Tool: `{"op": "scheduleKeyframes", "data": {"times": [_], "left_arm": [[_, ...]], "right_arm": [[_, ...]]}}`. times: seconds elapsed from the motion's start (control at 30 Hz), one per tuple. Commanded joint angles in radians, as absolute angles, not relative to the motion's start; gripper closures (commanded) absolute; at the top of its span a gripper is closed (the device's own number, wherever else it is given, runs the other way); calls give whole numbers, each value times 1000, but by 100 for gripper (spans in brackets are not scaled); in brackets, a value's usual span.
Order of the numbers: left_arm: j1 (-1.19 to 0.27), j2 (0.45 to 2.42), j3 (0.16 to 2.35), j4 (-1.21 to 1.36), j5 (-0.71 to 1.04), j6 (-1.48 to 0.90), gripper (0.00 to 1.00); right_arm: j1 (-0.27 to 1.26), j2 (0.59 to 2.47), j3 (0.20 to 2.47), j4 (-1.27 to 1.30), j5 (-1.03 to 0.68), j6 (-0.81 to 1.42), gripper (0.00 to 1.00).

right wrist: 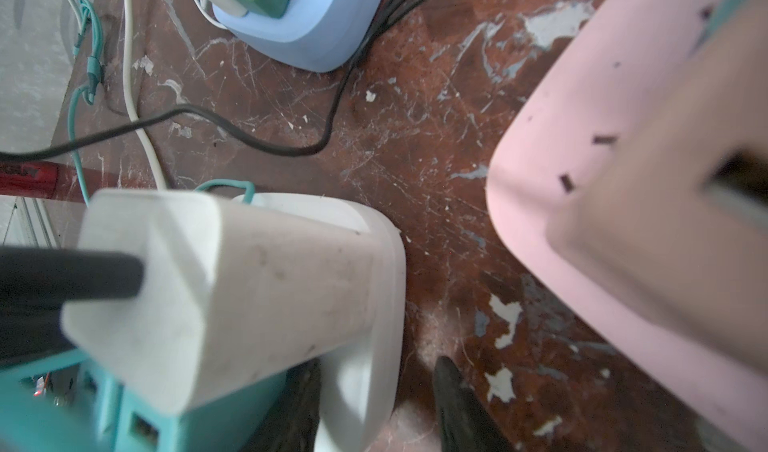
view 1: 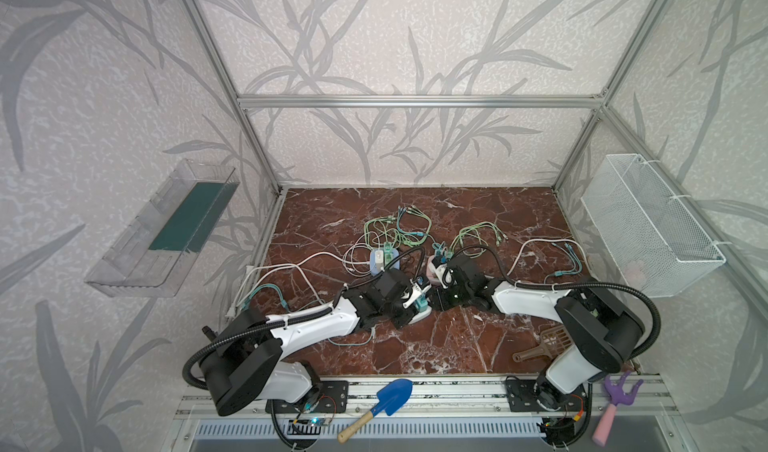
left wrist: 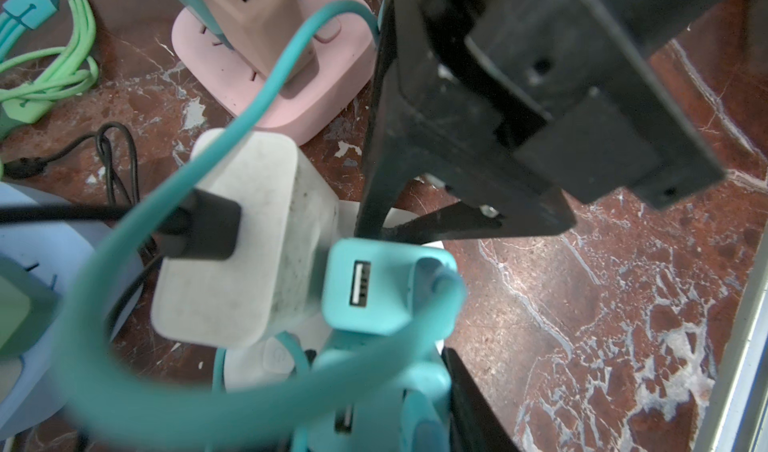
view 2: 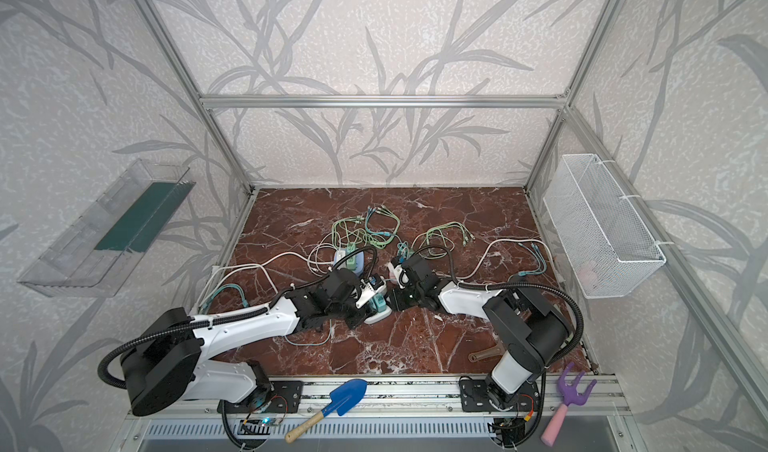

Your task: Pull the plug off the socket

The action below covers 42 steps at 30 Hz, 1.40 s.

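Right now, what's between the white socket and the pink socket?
Mostly bare marble tabletop, in the right wrist view; one dark end effector fingertip pokes in.

We hold both arms stretched low from their near-edge bases toward the middle, forearms almost level. Our left arm (view 1: 316, 329) reaches from the near left toward the right and slightly far. Our right arm (view 1: 528, 300) reaches leftward from the near right. The grippers meet nearly tip to tip at the centre. Our left gripper (view 1: 419, 302) has its jaws narrowed on the teal plug (left wrist: 374, 429). Our right gripper (view 1: 436, 299) sits part open at the rim of the white socket (right wrist: 374, 304), with one dark fingertip (right wrist: 457, 400) showing just beside it.
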<state>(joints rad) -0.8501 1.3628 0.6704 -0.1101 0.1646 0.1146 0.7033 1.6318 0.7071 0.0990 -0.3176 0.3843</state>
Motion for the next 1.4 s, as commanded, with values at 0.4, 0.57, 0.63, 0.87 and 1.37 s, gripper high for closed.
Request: {"op": "scheduleKeyframes", "data": {"times": [0.4, 0.57, 0.63, 0.87, 1.37], "left_arm": [[-861, 1264, 673, -95, 128, 135, 82], [-859, 1210, 634, -64, 126, 107, 82], [-859, 1221, 633, -82, 133, 103, 82], [-859, 1319, 664, -88, 157, 95, 82], [-825, 1395, 782, -164, 205, 122, 83]], "right_arm": [[718, 1701, 678, -133, -182, 357, 55], [719, 1701, 676, -134, -178, 359, 55], [718, 1701, 679, -132, -179, 359, 55], [719, 1684, 672, -117, -201, 343, 55], [729, 1664, 658, -135, -153, 311, 55]]}}
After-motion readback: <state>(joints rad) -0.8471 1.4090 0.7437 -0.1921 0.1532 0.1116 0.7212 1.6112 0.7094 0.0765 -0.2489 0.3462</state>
